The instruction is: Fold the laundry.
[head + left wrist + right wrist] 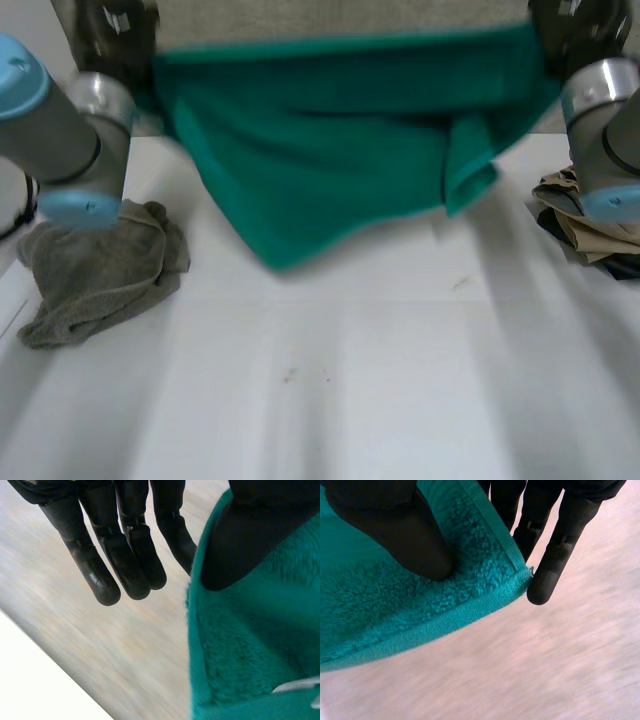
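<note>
A grey cloth (pixel 100 270) and tan clothes (pixel 572 208) lay nearby. The left hand (pixel 125 555) and right hand (pixel 555 555) pinched the green towel's (pixel 340 150) corners.

We record the towel (pixel 330 150) as plain teal-green, the cloth (pixel 95 275) olive-grey, the garment (pixel 585 232) tan, the bench (pixel 350 380) white; left robot hand (pixel 127 560) and right robot hand (pixel 560 545) are black.

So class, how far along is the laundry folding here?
Nothing looks folded yet. In hand: the green towel, pinched by the left hand and right hand, lifted over the table. To do: a crumpled grey towel and a tan heap of clothes.
</note>
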Available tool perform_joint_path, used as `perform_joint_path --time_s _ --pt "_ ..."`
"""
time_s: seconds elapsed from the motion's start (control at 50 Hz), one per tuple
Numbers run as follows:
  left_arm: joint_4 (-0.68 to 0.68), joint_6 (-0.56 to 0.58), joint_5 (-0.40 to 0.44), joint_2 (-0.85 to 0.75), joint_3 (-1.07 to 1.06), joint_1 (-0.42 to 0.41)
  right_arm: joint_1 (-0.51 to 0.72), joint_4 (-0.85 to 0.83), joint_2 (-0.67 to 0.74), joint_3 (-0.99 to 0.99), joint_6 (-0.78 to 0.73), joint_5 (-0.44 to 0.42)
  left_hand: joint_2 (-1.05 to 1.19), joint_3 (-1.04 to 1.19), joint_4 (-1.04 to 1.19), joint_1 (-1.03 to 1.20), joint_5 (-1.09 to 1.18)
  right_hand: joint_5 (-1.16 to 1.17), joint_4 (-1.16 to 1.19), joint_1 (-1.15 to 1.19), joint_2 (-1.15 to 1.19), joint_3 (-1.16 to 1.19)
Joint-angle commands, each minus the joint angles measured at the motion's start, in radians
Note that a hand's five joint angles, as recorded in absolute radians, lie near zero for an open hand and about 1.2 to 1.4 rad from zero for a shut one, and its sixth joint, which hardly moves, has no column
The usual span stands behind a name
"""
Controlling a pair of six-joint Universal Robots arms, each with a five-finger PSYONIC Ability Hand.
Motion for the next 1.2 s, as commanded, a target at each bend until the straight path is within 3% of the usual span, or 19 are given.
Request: perform_joint_path --time_s 0.02,0.22,0.44,0.6,0.72,0.78,0.9,1.06,1.2 --pt "0.211 -0.03 0.001 0.079 -0.081 -0.036 0.02 -0.108 -0.015 0.037 0.05 -0.013 0.199 0.203 0.195 0.231 0.251 0.212 0.197 0.277 0.22 0.203" --pt "0.187 -0.029 -0.001 0.072 -0.388 -0.049 0.017 0.044 0.027 0.157 0.124 -0.037 0.199 0.203 0.195 0.231 0.251 0.212 0.197 0.277 0.22 0.203" --pt "0.03 -0.024 -0.004 0.072 -0.668 -0.043 0.005 0.203 0.056 0.361 0.098 -0.05 0.199 0.203 0.195 0.231 0.251 0.212 0.197 0.277 0.22 0.203" --pt "-0.301 -0.023 -0.004 0.312 -0.838 -0.066 -0.029 0.493 -0.122 0.534 -0.008 -0.047 0.199 0.203 0.195 0.231 0.251 0.212 0.197 0.277 0.22 0.203" --pt "-0.715 0.003 -0.004 0.492 -0.95 -0.075 -0.122 0.777 -0.356 0.704 -0.258 -0.047 0.199 0.203 0.195 0.231 0.251 0.212 0.197 0.277 0.22 0.203" --pt "-0.83 0.043 0.002 0.529 -0.965 -0.079 -0.172 0.869 -0.419 0.769 -0.399 -0.054 0.199 0.203 0.195 0.231 0.251 0.212 0.197 0.277 0.22 0.203" --pt "-0.719 0.103 0.001 0.482 -0.924 -0.076 -0.187 0.819 -0.409 0.763 -0.404 -0.053 0.199 0.203 0.195 0.231 0.251 0.212 0.197 0.277 0.22 0.203" --pt "-0.46 0.114 -0.001 0.287 -0.749 -0.073 -0.175 0.593 -0.2 0.619 -0.252 -0.031 0.199 0.203 0.195 0.231 0.251 0.212 0.197 0.277 0.22 0.203" --pt "-0.32 0.149 -0.004 0.115 -0.602 -0.073 -0.133 0.471 -0.072 0.493 -0.197 -0.024 0.199 0.203 0.195 0.231 0.251 0.212 0.197 0.277 0.22 0.203"
